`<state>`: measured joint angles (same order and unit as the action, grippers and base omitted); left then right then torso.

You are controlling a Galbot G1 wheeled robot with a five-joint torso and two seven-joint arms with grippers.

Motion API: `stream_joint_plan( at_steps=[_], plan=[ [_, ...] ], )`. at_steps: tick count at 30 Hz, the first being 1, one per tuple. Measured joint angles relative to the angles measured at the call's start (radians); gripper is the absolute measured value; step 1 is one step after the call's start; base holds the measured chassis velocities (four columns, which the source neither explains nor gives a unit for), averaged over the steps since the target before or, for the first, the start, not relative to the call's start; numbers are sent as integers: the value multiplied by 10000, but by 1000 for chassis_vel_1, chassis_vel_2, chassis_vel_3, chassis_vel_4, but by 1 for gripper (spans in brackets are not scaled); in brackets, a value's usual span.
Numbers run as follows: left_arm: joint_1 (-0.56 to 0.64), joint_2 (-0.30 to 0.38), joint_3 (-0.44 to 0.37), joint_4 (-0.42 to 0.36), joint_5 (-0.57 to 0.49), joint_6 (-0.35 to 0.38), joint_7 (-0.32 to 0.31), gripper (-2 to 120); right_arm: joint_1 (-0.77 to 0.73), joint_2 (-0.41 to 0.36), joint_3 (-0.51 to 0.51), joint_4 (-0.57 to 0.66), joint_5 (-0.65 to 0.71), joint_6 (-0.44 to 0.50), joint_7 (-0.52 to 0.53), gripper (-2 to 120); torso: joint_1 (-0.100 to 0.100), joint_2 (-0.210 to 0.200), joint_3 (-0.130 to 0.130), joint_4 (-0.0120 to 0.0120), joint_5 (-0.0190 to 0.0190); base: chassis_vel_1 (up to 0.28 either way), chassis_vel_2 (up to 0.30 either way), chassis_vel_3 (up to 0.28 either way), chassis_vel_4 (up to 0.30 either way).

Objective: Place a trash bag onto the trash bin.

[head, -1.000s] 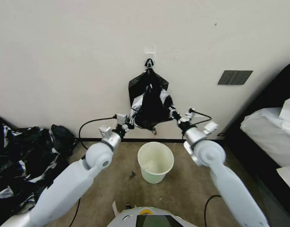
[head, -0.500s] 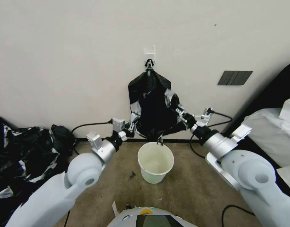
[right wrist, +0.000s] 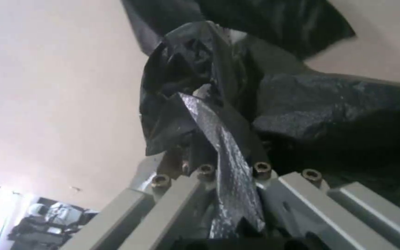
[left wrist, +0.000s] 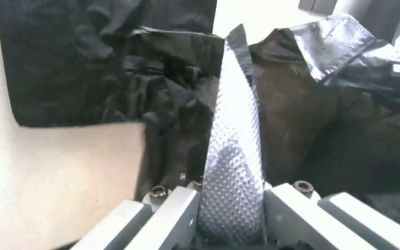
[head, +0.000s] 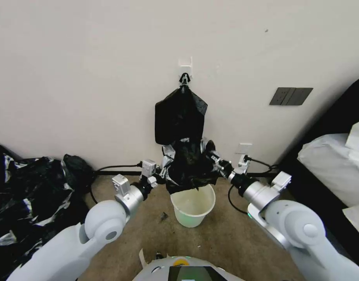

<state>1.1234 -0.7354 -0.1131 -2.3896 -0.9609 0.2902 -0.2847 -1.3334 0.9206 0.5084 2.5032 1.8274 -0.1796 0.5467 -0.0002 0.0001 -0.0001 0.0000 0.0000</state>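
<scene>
A: Your left pincer (head: 166,168) has its fingers closed tight on a pleat of the trash bag (head: 191,168); the left wrist view shows the silvery film squeezed between them.

B: And your right pincer (head: 215,159)?

A: Clamped the same way on the bag's opposite edge. You're holding the bag stretched between both pincers, just above the far rim of the trash bin (head: 192,206), its lower hem hanging at the bin's mouth.

B: What's around it?

A: The bin stands on the carpet floor (head: 226,234) near the wall (head: 89,78). Directly behind your bag a flat black bundle (head: 180,117) hangs from a wall hook (head: 184,78), touching or nearly touching the bag's top. A big black plastic heap (head: 27,199) lies at the floor's left edge, well apart, and a bed (head: 335,160) at the right. I can read no writing.
</scene>
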Motion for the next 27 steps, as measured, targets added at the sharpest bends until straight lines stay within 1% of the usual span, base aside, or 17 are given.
stream_joint_plan(
  at_steps=[6, 9, 15, 19, 25, 27],
  plan=[
    [-17, -310, 386, 357, 125, -18, 83, 0, -259, 133, -54, -10, -64, -18, 323, 0, 1, 0, 1, 1, 0, 0, 0, 0, 0],
    [100, -450, 557, 651, 336, -67, 274, 0, -443, 321, -166, -16, -67, 9, 550, 0, 1, 0, 1, 0, 0, 0, 0, 0, 0],
    [-125, -538, 774, 800, 491, -245, 409, 0, -357, 290, -5, -19, -43, 219, 848, 0, 1, 0, 1, 1, 1, 0, 0, 0, 0],
    [-895, -555, 1089, 802, 465, -290, 414, 0, -212, -64, 396, -23, 222, 426, 1090, 0, 2, -1, 1, 0, 1, 0, 0, 0, 0],
    [-1330, -605, 1226, 802, 424, -302, 421, 0, -159, -216, 893, -26, 286, 611, 1340, 0, 2, 0, 1, 1, 1, 0, 0, 0, 0],
    [-1374, -627, 1243, 813, 416, -305, 461, 0, -234, -263, 1343, -27, 477, 591, 1354, 0, 1, 0, 1, -1, 0, 0, 0, 0, 0]
  ],
)
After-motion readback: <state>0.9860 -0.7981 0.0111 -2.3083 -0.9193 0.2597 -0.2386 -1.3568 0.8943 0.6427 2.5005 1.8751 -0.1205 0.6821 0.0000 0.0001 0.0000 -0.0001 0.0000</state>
